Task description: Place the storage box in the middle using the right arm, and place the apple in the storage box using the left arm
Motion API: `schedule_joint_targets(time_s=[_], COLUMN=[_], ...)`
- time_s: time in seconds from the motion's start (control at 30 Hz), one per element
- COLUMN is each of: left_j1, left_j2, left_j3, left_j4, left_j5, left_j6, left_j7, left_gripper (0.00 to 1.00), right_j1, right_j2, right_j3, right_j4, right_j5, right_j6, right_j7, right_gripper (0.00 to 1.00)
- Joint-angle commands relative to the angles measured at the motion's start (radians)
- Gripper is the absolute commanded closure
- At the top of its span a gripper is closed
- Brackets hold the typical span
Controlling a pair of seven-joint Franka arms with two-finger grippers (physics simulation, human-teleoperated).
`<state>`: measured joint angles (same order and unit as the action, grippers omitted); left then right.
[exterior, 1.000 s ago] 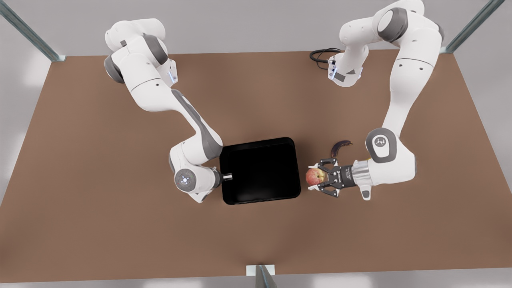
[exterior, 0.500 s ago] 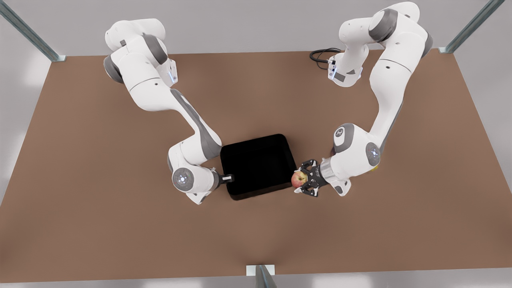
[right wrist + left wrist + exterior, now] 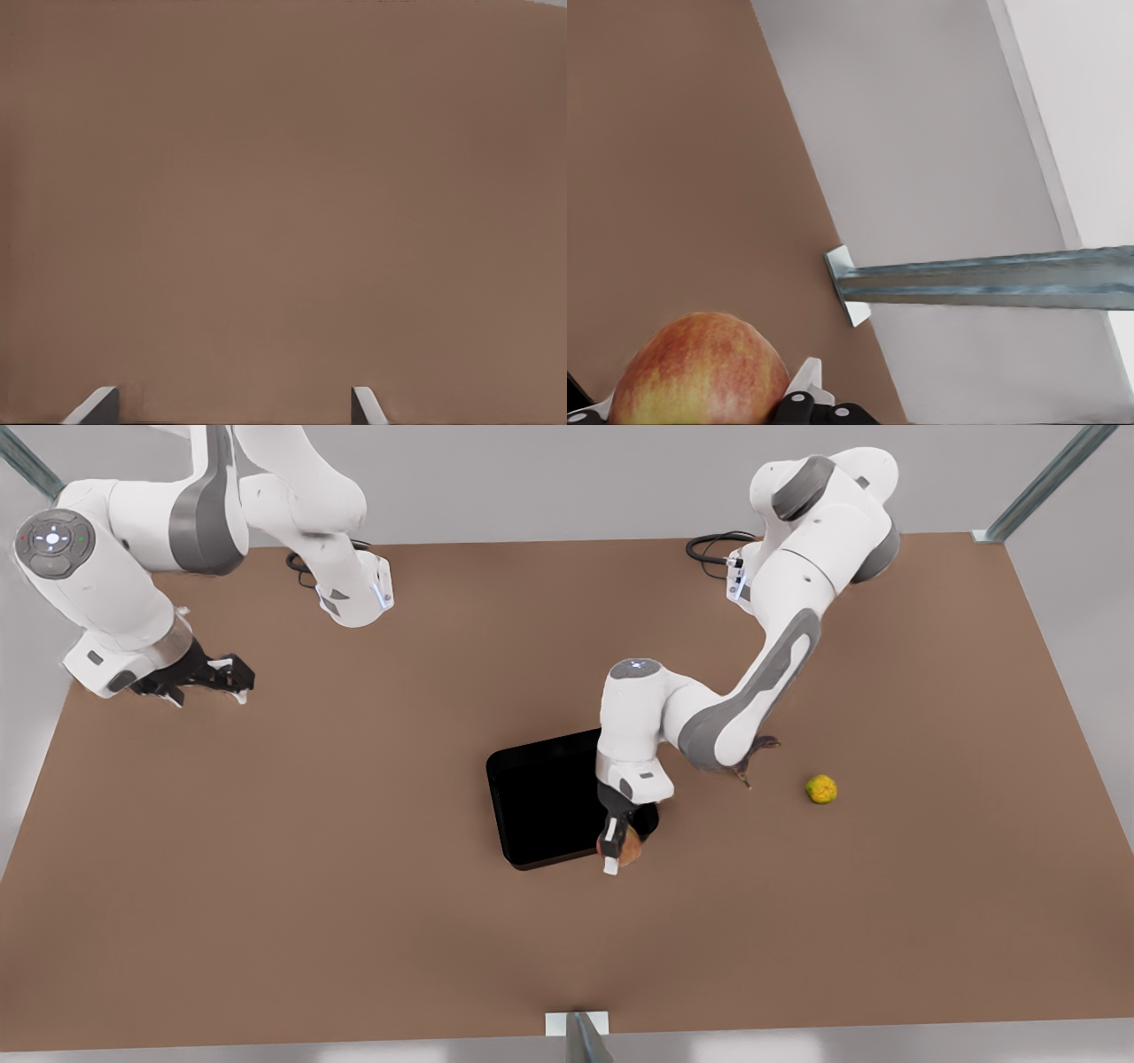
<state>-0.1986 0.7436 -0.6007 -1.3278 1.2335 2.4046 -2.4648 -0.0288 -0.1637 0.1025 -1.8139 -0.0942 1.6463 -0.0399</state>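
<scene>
The glossy black storage box [image 3: 540,797] lies flat near the table's middle. My left gripper [image 3: 620,850] points down over the box's near corner on the front view's right and is shut on the red and yellow apple [image 3: 631,849]. In the left wrist view the apple [image 3: 700,372] sits between the fingers [image 3: 808,376] of that left gripper [image 3: 700,398]. My right gripper [image 3: 217,677] hangs far off at the front view's left, away from the box. It is open, and its fingertips [image 3: 97,405] stand wide apart over bare table in the right wrist view.
A small yellow-orange fruit [image 3: 821,789] lies on the table at the front view's right. A dark banana [image 3: 760,751] peeks out from behind the left arm's elbow. A black cable [image 3: 709,545] loops at the table's far edge. A metal post [image 3: 992,283] stands beyond the table edge.
The right gripper has let go of the box's side and pulled far back to the front view's left. The left arm has swung the apple over the box's corner, uncovering the yellow fruit.
</scene>
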Motion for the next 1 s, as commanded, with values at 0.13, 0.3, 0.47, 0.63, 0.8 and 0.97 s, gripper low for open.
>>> schedule_joint_targets(time_s=[0.13,0.3,0.47,0.63,0.8,0.97], left_j1=[-0.027,-0.113,-0.12,-0.145,-0.183,-0.203], left_j2=[-0.036,-0.055,-0.072,-0.081,-0.09,-0.092], left_j3=[-0.008,-0.007,-0.008,-0.008,-0.008,-0.007], left_j4=[-0.001,-0.001,-0.001,-0.004,-0.007,-0.01], left_j5=[-1.296,-1.29,-1.29,-1.29,-1.29,-1.29], left_j6=[-0.091,-0.094,-0.139,-0.159,-0.165,-0.185], left_j7=[0.059,0.004,-0.005,-0.017,-0.029,-0.031], left_gripper=[0.79,0.79,0.79,0.79,0.79,0.79], right_j1=[-0.013,-0.005,-0.003,-0.002,0.001,0.003], right_j2=[0.0,0.001,0.001,0.003,0.004,0.006], right_j3=[-0.001,0.0,0.0,0.0,0.0,0.005], right_j4=[-0.004,-0.002,-0.001,-0.004,-0.002,-0.002], right_j5=[0.001,0.001,0.001,0.001,0.001,0.002], right_j6=[0.0,-0.033,-0.06,-0.076,-0.092,-0.103], right_j7=[0.0,-0.002,-0.005,-0.008,-0.012,-0.014], right_gripper=[0.0,0.0,0.0,0.0,0.0,0.0])
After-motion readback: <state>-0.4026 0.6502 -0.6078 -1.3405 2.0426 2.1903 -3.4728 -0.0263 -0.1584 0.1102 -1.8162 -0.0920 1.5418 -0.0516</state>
